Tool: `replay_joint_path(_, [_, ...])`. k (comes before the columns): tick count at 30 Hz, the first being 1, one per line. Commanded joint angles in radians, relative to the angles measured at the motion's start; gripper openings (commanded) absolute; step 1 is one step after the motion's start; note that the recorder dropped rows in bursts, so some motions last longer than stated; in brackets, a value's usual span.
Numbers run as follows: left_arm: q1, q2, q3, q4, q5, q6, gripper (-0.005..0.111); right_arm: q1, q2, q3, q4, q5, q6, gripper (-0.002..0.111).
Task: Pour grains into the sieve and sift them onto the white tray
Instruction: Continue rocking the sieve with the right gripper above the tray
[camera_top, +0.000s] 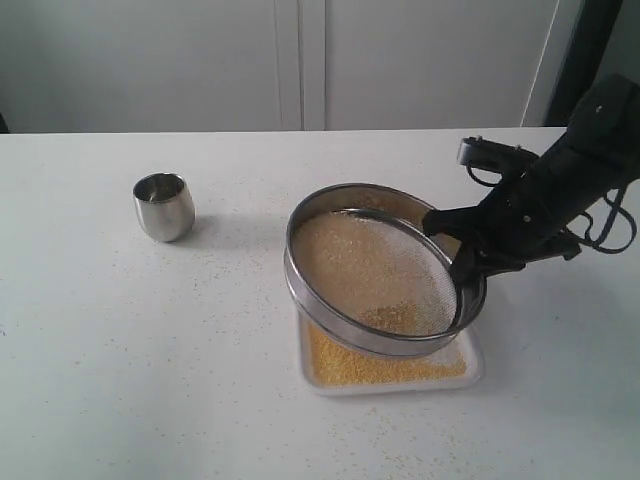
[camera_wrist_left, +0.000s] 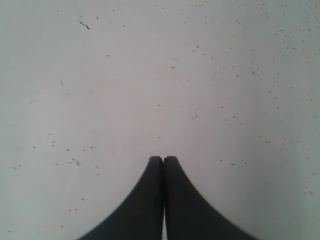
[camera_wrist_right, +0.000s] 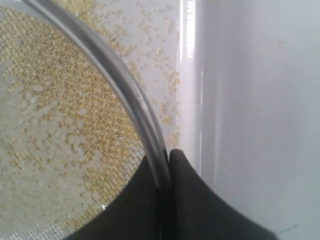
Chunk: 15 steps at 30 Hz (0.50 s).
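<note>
My right gripper (camera_top: 466, 262) is shut on the right rim of the sieve (camera_top: 300, 262), holding it tilted above the white tray (camera_top: 476, 370). Grains (camera_top: 365, 262) lie on the mesh, mostly pale with a golden patch at the low near side. Fine golden grains (camera_top: 385, 368) cover the tray under the sieve. In the right wrist view the steel rim (camera_wrist_right: 125, 85) runs between my right gripper's (camera_wrist_right: 166, 156) fingers, with grains (camera_wrist_right: 55, 100) on the mesh and the tray's edge (camera_wrist_right: 187, 75) beside it. My left gripper (camera_wrist_left: 163, 159) is shut on nothing, over bare table; it is out of the exterior view.
A small steel cup (camera_top: 163, 206) stands upright at the left of the white table (camera_top: 150, 380). Stray granules (camera_wrist_left: 235, 75) are scattered on the table under the left gripper. A wall with white panels runs behind the table.
</note>
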Motion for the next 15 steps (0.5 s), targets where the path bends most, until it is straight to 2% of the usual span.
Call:
replay_joint_path(1, [0.002, -0.008, 0.006, -0.01, 0.005, -0.001, 0.0, 0.04, -0.025, -0.028, -0.07, -0.161, 0.102, 0.0])
replay_joint_path(3, [0.002, -0.008, 0.006, -0.01, 0.005, -0.001, 0.0, 0.039, 0.053, -0.154, -0.139, -0.098, 0.207, 0.0])
replay_joint_path(6, [0.002, -0.008, 0.006, -0.01, 0.005, -0.001, 0.0, 0.029, 0.14, -0.328, -0.236, 0.25, 0.244, 0.0])
replay_joint_path(8, [0.002, -0.008, 0.006, -0.01, 0.005, -0.001, 0.0, 0.036, 0.071, -0.241, -0.267, 0.204, 0.244, 0.0])
replay_joint_path(12, [0.002, -0.008, 0.006, -0.01, 0.005, -0.001, 0.0, 0.05, -0.088, -0.002, -0.23, -0.09, 0.183, 0.0])
replay_joint_path(13, [0.002, -0.008, 0.006, -0.01, 0.005, -0.001, 0.0, 0.05, -0.022, -0.056, -0.209, -0.117, 0.215, 0.0])
replay_joint_path(14, [0.002, -0.008, 0.006, -0.01, 0.005, -0.001, 0.0, 0.05, 0.03, -0.118, -0.207, -0.068, 0.215, 0.0])
replay_joint_path(15, [0.002, -0.008, 0.006, -0.01, 0.005, -0.001, 0.0, 0.036, 0.149, -0.303, -0.219, 0.191, 0.27, 0.0])
